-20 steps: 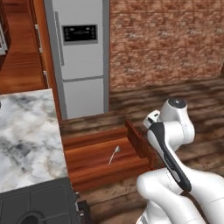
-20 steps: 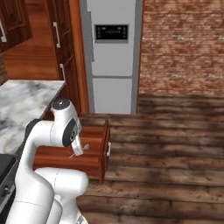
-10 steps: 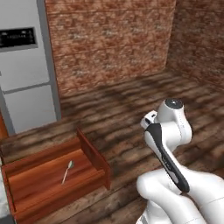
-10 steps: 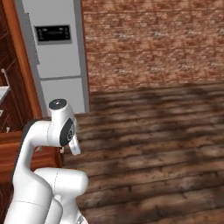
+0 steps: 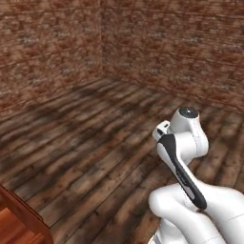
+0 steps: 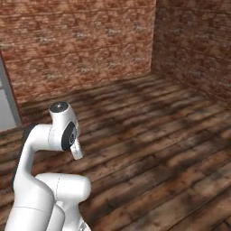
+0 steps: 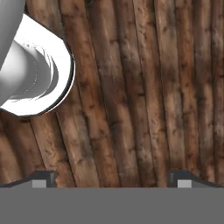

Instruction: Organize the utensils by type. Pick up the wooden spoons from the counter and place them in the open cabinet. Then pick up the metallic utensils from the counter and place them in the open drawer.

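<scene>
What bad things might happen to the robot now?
1. The open drawer juts out at the edge of the left base view; the base might bump its corner while driving.
2. The pincer is open and empty over bare floor planks, facing brick walls, so the robot may lose time finding the utensils again.

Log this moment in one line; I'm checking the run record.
hand: open, empty | below hand: dark wooden plank floor | reddish-brown wooden drawer: corner at lower left | ahead: red brick walls

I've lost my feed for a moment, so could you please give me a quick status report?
Pincer open, empty, over plank floor. Open drawer's corner at lower left of left base view. Nothing in the way.
</scene>
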Controlling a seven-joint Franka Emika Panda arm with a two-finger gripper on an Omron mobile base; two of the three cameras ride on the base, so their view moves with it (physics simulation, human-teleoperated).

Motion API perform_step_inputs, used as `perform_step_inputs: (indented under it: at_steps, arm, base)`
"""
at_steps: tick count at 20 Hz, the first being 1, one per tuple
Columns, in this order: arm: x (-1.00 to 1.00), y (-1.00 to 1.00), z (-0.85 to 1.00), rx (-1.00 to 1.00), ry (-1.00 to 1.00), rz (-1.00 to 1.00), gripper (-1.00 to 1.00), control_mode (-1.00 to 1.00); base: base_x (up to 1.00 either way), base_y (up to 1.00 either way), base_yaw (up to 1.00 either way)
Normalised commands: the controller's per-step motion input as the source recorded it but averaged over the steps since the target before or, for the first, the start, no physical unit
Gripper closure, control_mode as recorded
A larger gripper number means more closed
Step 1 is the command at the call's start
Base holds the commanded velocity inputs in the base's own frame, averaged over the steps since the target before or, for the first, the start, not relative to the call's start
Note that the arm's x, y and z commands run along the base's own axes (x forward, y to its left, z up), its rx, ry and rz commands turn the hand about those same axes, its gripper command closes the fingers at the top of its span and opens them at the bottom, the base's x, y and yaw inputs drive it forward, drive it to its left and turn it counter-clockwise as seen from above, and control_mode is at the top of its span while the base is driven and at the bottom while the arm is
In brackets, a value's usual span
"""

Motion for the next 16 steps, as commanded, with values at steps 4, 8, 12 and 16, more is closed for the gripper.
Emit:
perform_step_inputs:
  at_steps: [4,8,12,16]
  arm:
    - [0.0,0.0,0.0,0.0,0.0,0.0,-1.0,1.0]
    - [0.0,0.0,0.0,0.0,0.0,0.0,-1.0,1.0]
    - [0.0,0.0,0.0,0.0,0.0,0.0,-1.0,1.0]
    - [0.0,0.0,0.0,0.0,0.0,0.0,-1.0,1.0]
  base:
    - [0.24,-0.51,-0.53]
    - [0.42,-0.21,-0.46]
    - [0.55,-0.16,-0.45]
    - [0.71,-0.1,-0.42]
